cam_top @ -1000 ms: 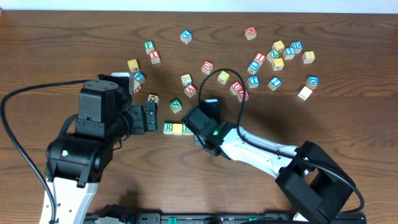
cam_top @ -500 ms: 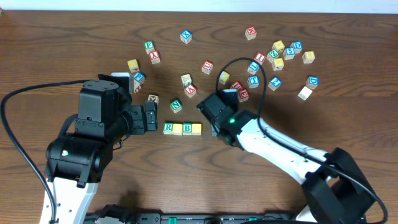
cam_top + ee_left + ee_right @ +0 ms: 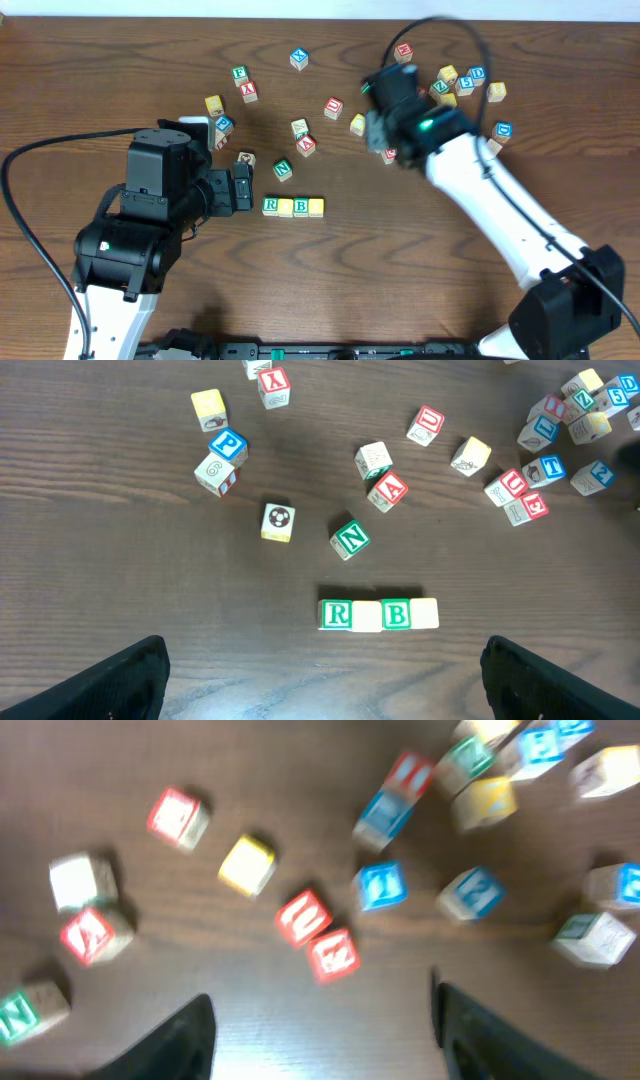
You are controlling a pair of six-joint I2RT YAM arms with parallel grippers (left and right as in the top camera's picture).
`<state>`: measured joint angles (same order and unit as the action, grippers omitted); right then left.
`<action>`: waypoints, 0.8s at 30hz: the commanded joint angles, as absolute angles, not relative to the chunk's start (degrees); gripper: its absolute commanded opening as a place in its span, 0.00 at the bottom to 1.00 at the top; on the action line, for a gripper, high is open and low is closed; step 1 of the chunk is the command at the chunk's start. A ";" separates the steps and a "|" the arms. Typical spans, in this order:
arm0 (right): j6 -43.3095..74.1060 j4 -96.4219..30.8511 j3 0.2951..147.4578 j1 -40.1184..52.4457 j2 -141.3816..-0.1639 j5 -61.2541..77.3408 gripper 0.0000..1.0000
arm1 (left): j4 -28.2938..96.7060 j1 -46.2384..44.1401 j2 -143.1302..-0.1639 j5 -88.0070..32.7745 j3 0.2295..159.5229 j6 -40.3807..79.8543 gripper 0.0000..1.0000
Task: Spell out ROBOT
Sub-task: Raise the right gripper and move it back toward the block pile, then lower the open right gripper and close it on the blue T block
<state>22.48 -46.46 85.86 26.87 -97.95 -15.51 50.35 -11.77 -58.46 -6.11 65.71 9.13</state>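
My left wrist camera showed R (image 3: 337, 614), B (image 3: 396, 614) and two yellow cubes (image 3: 366, 616) touching in a row, which the blurred right wrist view missed. T (image 3: 551, 468) lay well apart from that row. The left claw (image 3: 320, 655) and right claw (image 3: 322, 1005) hung spread and empty over the dark wood table (image 3: 120, 60).
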 commanded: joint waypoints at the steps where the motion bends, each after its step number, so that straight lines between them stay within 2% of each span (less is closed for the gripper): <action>1: 16.03 -46.89 89.91 22.48 -97.67 -10.83 0.73 | 50.37 -11.57 -58.37 -6.46 66.76 8.60 0.98; 5: 11.84 -48.25 93.23 18.57 -101.84 -9.85 0.84 | 50.37 -11.57 -58.37 -6.44 66.76 8.60 0.98; 7: 10.37 -48.47 93.41 17.76 -103.96 -9.17 0.86 | 50.37 -11.57 -58.37 -6.46 66.76 8.60 0.98; 17: 8.49 -47.05 93.41 15.35 -116.38 -6.68 0.80 | 50.37 -11.57 -58.37 -6.44 66.76 8.60 0.98; 24: 8.49 -46.06 93.41 13.93 -118.78 -6.68 0.75 | 50.37 -11.57 -58.35 -6.46 66.76 8.60 0.98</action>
